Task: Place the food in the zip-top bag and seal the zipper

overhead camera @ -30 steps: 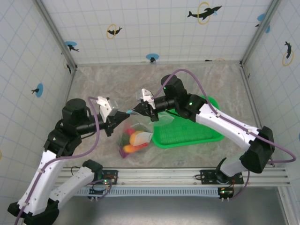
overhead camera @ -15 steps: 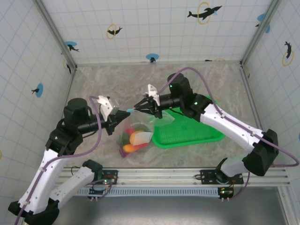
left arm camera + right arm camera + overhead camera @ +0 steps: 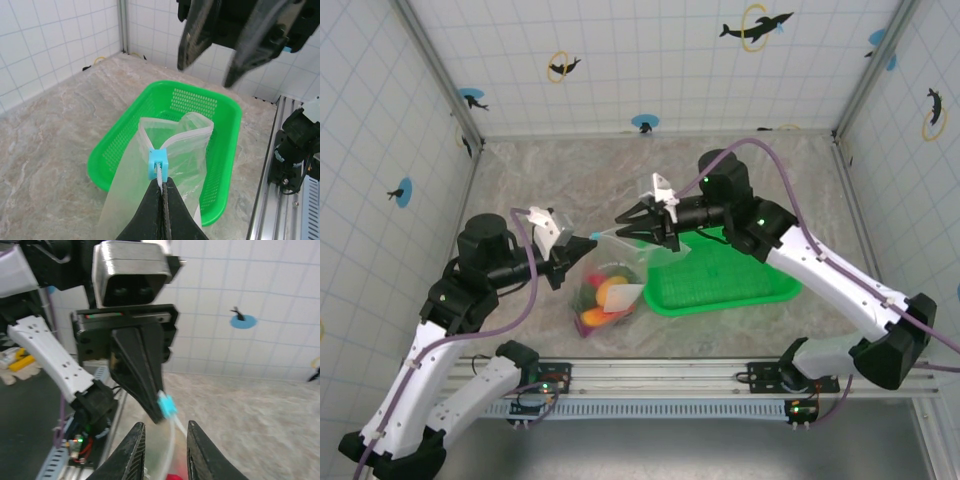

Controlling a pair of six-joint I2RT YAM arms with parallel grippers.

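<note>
The zip-top bag [image 3: 623,262] hangs over the table with the food [image 3: 604,296] in its bottom: red, orange, yellow and green pieces. My left gripper [image 3: 586,243] is shut on the end of the zipper [image 3: 161,176], just behind its pale-blue end piece [image 3: 158,163]. The bag's mouth [image 3: 176,134] gapes beyond that piece. My right gripper [image 3: 625,221] is open and hovers at the rim to the right. In the right wrist view the white zipper strip [image 3: 173,439] runs loose between the right gripper's [image 3: 166,426] spread fingers, with the blue piece [image 3: 166,404] just ahead.
A green mesh basket [image 3: 754,282] lies on the marble table right of the bag, under my right arm. Tiled walls close in the back and both sides. The metal rail [image 3: 670,378] with the arm bases runs along the near edge.
My right gripper has opened, let go of the zipper rim near the blue piece, and drawn back to the right. The left gripper keeps its hold in place.
</note>
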